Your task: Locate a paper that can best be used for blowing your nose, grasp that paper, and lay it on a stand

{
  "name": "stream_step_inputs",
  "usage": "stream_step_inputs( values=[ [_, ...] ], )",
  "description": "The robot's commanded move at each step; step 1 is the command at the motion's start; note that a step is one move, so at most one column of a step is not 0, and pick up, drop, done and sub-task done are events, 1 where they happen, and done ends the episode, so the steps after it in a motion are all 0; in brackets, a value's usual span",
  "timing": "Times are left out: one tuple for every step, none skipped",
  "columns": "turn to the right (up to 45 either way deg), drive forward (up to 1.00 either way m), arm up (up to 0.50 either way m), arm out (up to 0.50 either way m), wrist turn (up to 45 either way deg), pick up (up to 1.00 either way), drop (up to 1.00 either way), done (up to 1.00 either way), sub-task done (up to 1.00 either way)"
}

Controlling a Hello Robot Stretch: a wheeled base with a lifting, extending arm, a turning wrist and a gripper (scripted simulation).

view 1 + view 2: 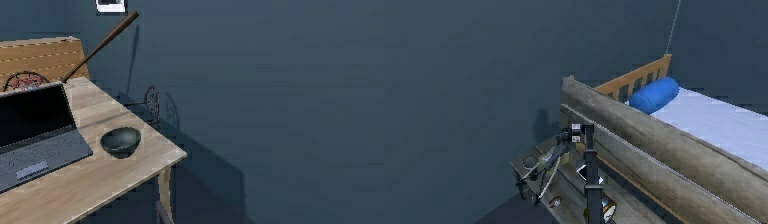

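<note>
Forward view: a wooden desk [112,172] at the left carries a laptop [35,135] and, nearer its right corner, a dark bowl [120,141]. A bat [100,47] leans on the far wall below a small picture [112,5]. Arm side view: the arm [591,190] rises beside a bed [719,120], whose wooden end board [634,128] lies just right of it, with a blue pillow [654,95] at the far end. The hand [532,183] points left and down. With only a cluttered table behind its far end, it holds nothing; the spacing of its fingers cannot be told. Where the nose-blowing paper lies cannot be told from either view, so the step in hand is judged to be the search. To do it well, turn the base slowly, keeping the arm clear of the end board and the desk's near corner. Sweep each surface fully, including the desk's left part, looking for a small pale box or roll, and note any stand passed on the way.
</note>
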Motion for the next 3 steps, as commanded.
stream_step_inputs(
  values=[
    [0.0,0.00,0.00,0.00,45.0,0.00,0.00,0.00,0.00],
    [0.0,0.00,0.00,0.00,42.0,0.00,0.00,0.00,0.00],
    [0.0,0.00,-0.30,0.00,0.0,0.00,0.00,0.00,0.00]
  ],
)
